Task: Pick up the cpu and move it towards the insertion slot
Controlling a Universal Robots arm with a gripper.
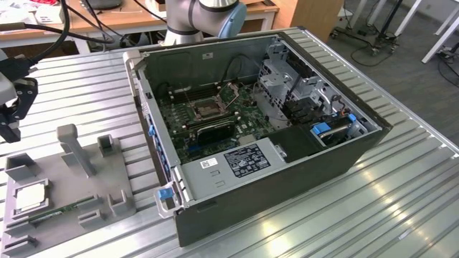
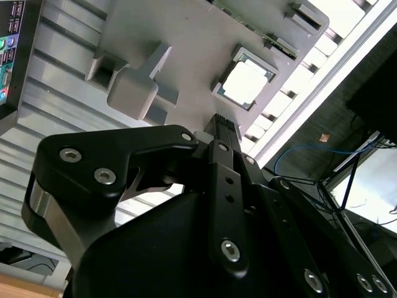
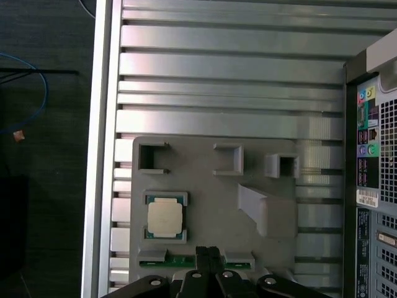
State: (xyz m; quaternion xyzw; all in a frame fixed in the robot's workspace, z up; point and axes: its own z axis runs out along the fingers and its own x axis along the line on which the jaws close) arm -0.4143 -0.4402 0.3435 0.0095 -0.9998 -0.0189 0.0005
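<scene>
The black gripper (image 3: 208, 251) is closed, its two fingertips pressed together with nothing between them. It hangs over the flat grey plastic tray (image 3: 211, 205), which lies on the ribbed aluminium bench (image 1: 401, 204). Below the gripper and a little off to one side of its fingertips, apart from them, the cpu (image 3: 165, 217) – a small square chip with a silvery-white metal top – lies flat in a square recess of that tray. A long green memory stick (image 3: 239, 262) sits in a narrow tray slot, just beside the cpu's recess. In the exterior view the gripper (image 1: 10, 131) stands at the far left edge above the tray (image 1: 100, 177). The insertion slot (image 1: 206, 110) – a square socket with a dark centre and silver frame on the green motherboard (image 1: 183, 121) – lies well away from the gripper, toward the exterior view's right, inside the open dark computer case (image 1: 301, 188).
</scene>
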